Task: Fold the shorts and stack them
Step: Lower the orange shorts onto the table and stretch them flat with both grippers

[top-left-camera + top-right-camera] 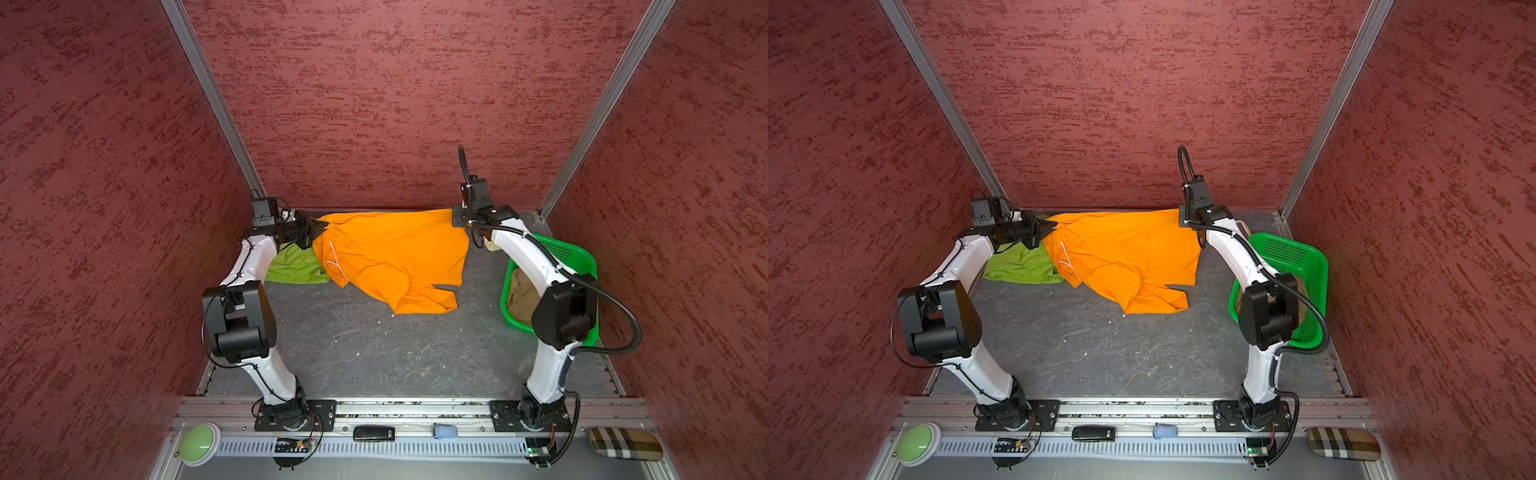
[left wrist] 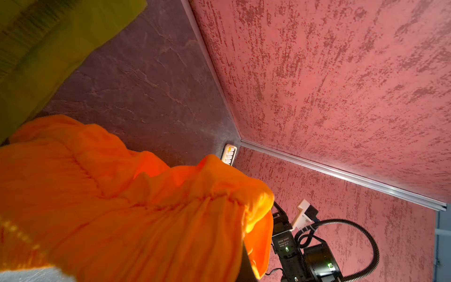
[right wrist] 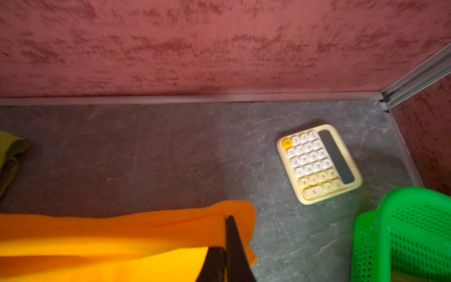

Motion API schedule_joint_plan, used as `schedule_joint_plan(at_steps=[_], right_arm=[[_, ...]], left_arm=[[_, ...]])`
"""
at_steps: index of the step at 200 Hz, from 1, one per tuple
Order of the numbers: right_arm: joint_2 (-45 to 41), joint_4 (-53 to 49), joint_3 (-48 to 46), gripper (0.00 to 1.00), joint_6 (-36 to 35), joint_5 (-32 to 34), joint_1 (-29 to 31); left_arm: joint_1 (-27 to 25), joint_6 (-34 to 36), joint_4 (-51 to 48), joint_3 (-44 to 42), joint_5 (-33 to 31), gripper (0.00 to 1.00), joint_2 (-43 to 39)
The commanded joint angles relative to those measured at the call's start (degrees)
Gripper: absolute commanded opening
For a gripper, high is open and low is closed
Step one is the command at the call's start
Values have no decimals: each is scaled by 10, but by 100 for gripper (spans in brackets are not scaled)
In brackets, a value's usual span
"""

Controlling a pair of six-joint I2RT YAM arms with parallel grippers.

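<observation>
The left arm (image 1: 249,266) and right arm (image 1: 525,253) are bent at the elbow and stretched toward the far wall. The left gripper (image 1: 321,226) is held level and turned inward, jaws closed on the orange shorts (image 1: 395,253). The right gripper (image 3: 229,221) is angled downward, jaws seemingly pinched on the same garment's opposite edge, though largely hidden from above.

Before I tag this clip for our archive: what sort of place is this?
Probably a robot test cell, not a home: a left arm and right arm bolted to a rail, red panels boxing in a grey table, and orange shorts as a prop.
</observation>
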Motion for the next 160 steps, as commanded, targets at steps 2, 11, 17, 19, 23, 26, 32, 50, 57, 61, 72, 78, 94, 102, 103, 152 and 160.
schedule_joint_plan(at_steps=[2,11,17,19,23,26,32,50,57,61,72,78,94,102,103,152,160], right_arm=[[-47,7,-82,0,-12,22,-4],[-65,16,-121,0,-6,16,-4],[-77,26,-151,0,0,11,-4],[-81,29,-159,0,2,9,-4],[-87,37,-183,0,8,5,-4],[-92,43,-200,0,12,0,-5],[-98,53,-231,0,21,-6,-4],[-103,79,-312,0,40,-13,-4],[-104,88,-338,0,47,-16,-4],[-106,92,-352,0,51,-19,-4],[-112,107,-383,0,62,-28,-4],[-116,114,-400,0,68,-36,-4],[-123,129,-429,0,83,-57,-2],[-126,133,-439,0,87,-63,1],[-126,134,-440,0,88,-64,1],[-126,150,-451,0,105,-64,41],[-124,152,-450,0,106,-63,47]], left_arm=[[20,5,6,0,-8,0,-8],[23,14,1,-13,-9,0,-13],[24,19,1,-26,-9,0,-16],[24,21,1,-30,-10,0,-17],[24,25,-2,-39,-11,0,-20],[25,28,-4,-46,-12,0,-21],[25,36,-8,-60,-14,0,-24],[25,60,-19,-102,-20,0,-31],[25,68,-22,-117,-21,0,-34],[26,74,-25,-125,-20,1,-35],[29,84,-31,-146,-20,2,-40],[32,86,-29,-158,-19,4,-44],[34,77,-14,-185,-5,10,-52],[33,68,-7,-195,6,15,-54],[32,67,-5,-196,7,15,-54],[13,-55,75,-265,40,60,-94],[8,-80,90,-280,38,71,-105]])
